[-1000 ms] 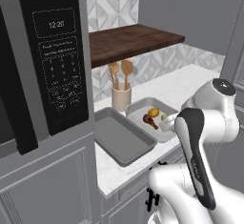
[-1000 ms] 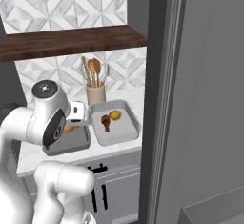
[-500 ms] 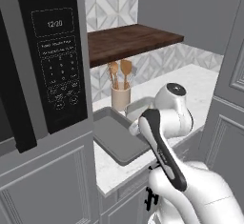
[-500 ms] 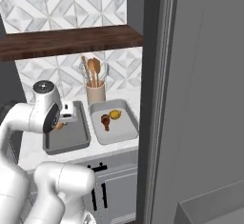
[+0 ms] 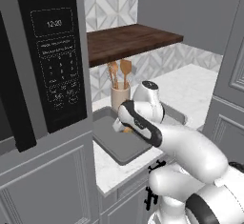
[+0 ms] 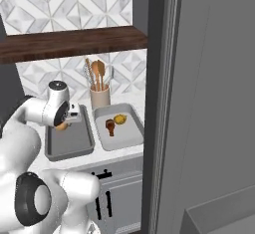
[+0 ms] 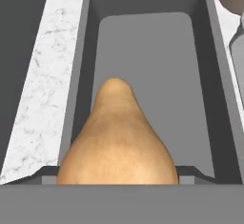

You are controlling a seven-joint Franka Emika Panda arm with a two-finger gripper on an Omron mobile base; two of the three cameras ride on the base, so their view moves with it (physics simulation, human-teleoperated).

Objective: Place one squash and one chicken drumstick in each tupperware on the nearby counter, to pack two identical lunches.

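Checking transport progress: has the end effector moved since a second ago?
Yes. In the right base view the end effector, carrying a squash, has moved away from the utensil crock, over the empty tupperware.

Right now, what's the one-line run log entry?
gripper: holds squash | over left tupperware, empty | right tupperware: squash, drumstick

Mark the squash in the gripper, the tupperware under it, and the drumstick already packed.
squash (image 7: 116, 142): hand view, its broad body.
tupperware (image 7: 157, 56): hand view, bare floor.
drumstick (image 6: 110, 126): right base view, its meaty end.
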